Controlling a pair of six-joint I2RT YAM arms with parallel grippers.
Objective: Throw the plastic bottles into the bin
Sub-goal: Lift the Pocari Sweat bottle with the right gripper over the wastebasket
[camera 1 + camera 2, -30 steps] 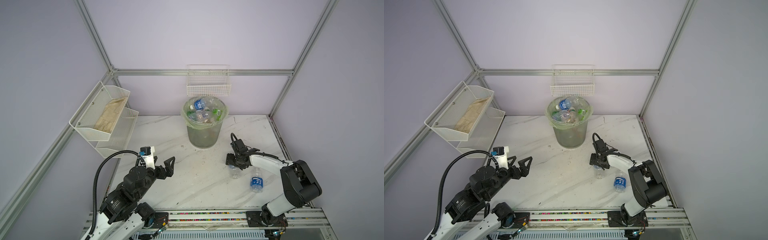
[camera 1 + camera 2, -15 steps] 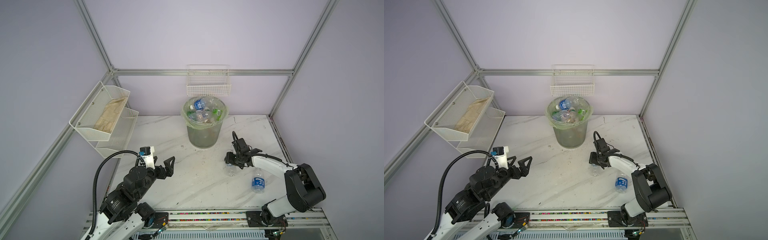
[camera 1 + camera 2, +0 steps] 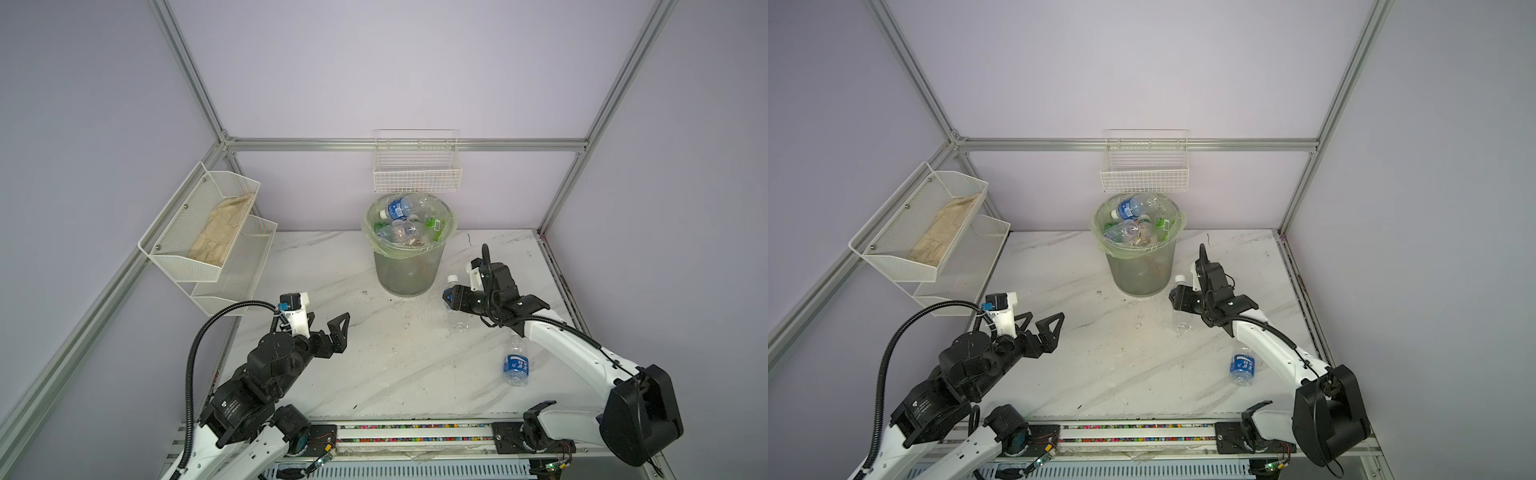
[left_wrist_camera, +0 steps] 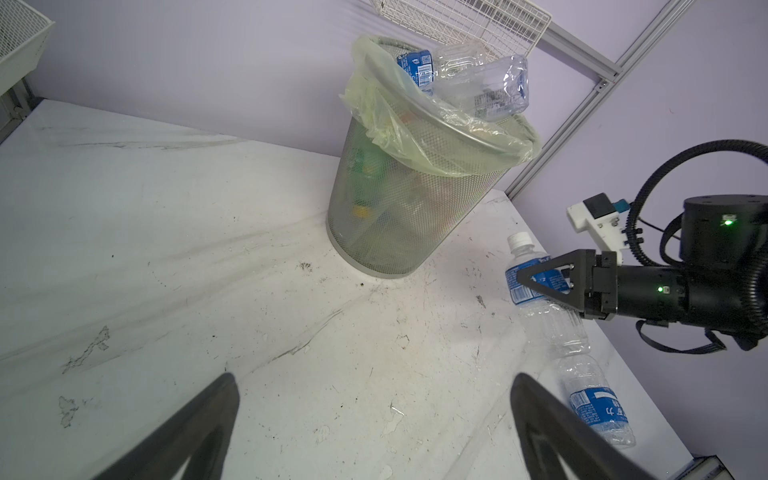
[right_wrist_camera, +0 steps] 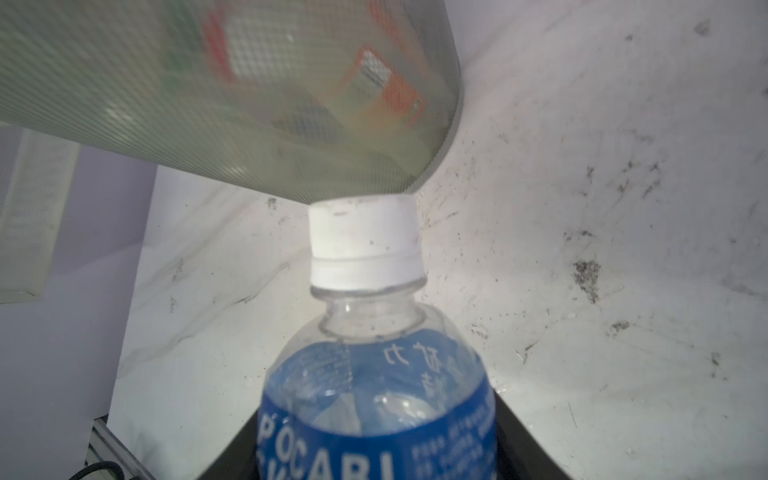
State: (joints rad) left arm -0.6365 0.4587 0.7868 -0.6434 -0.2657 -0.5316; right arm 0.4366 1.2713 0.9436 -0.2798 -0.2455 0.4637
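The bin (image 3: 409,270) near the back edge of the table (image 3: 374,374) is heaped with bottles (image 3: 399,208) up past its rim, so most of the job looks done. The right gripper (image 3: 451,297) is clamped on a white-capped bottle (image 3: 457,320) just beside the bin, and a second bottle (image 3: 515,365) lies near the table's right edge. The left gripper (image 3: 326,328) hangs wide open and empty over the front left part.
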